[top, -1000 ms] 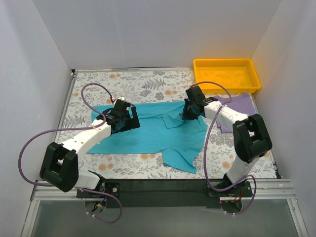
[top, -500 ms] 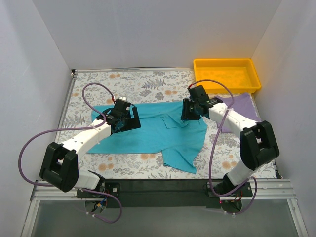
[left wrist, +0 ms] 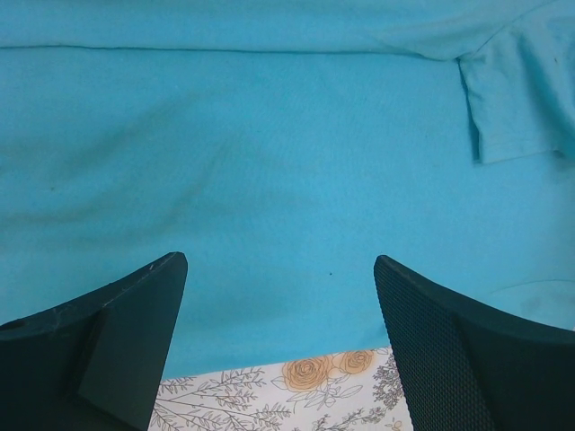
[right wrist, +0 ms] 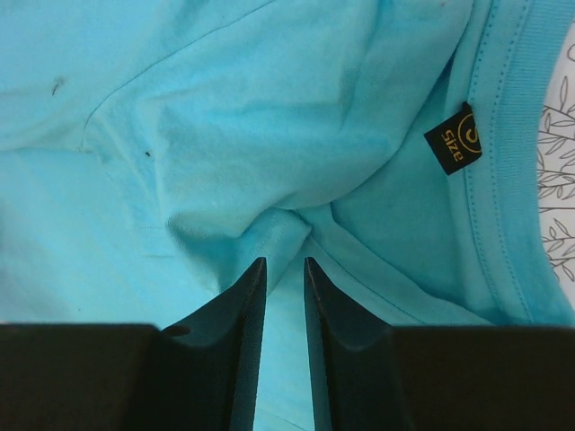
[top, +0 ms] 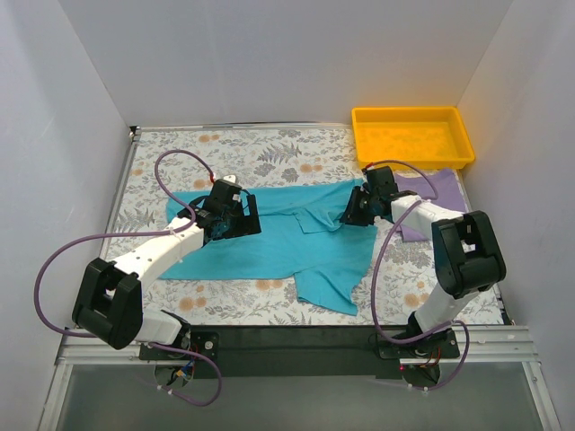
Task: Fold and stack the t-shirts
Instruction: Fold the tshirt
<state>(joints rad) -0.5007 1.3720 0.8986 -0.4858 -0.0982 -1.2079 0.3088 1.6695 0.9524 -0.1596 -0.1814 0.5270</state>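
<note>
Flowered tabletop [top: 269, 153] carries the teal t-shirt [top: 278, 242] spread between your arms and the lavender t-shirt [top: 436, 190] near the yellow tray [top: 411, 135]. From above, your right gripper [top: 357, 211] has slid outward toward the collar end in the last second while the left gripper [top: 235, 215] barely moved, so the fold looks only just begun. Your left wrist view shows jaws wide apart above teal cloth, holding nothing, and your right wrist view shows jaws nearly closed, pinching a teal ridge beside the collar [right wrist: 503, 135], whose black tag [right wrist: 454, 137] reads "Size" with what looks like an S.
</note>
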